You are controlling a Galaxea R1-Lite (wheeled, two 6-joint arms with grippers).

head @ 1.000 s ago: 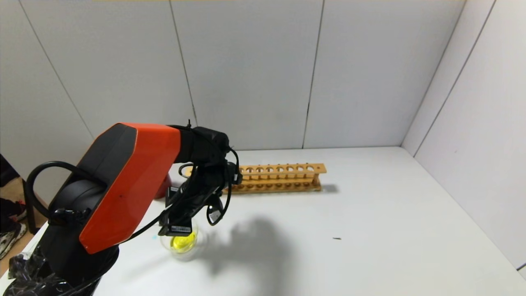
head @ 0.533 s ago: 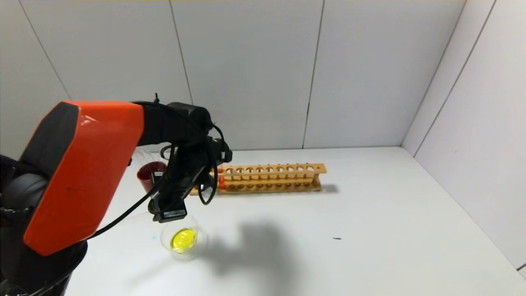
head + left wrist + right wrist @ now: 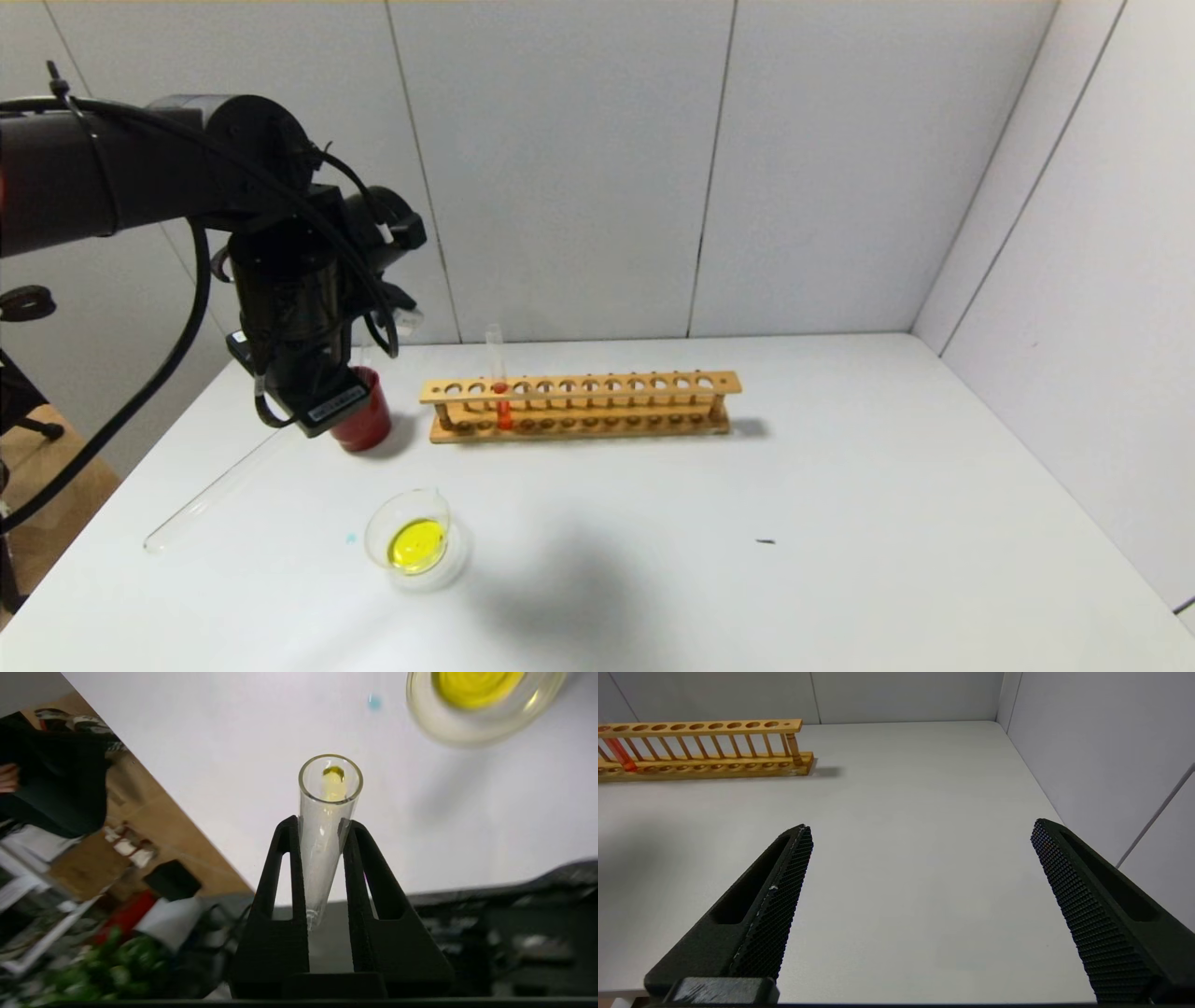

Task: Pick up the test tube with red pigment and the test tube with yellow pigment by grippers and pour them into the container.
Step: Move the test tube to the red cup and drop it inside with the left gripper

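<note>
Left pincer [image 3: 322, 826] is clamped on the test tube with yellow pigment [image 3: 327, 812], one finger on each side of the glass, with the open mouth pointing away from the wrist. The tube is nearly drained: only a small yellow residue clings just inside the rim, which fits with the yellow pool lying in the container [image 3: 408, 539]. In the head view this pincer [image 3: 313, 397] hangs raised over the counter's [image 3: 747, 523] left rear, in front of the dark red cup [image 3: 366, 425] and well apart from the container; the tube itself shows faintly there. Judgement: the firm two-sided grip near the tube's upper part keeps the slick glass from sliding while tipped. The test tube with red pigment [image 3: 499, 387] stands upright in a hole near the left end of the wooden rack [image 3: 579, 406], orange-red liquid low in it, untouched; the rack holds it vertical so nothing spills before pickup. The colourless tube [image 3: 210, 499] seen left of the container is the one in the left pincer. Right pincer [image 3: 920, 882] is spread wide with nothing between its fingers, raised over the bare right side of the counter, the rack's end well off ahead. It is out of the head view. Judgement: yellow pour looks done; red pour remains.
</note>
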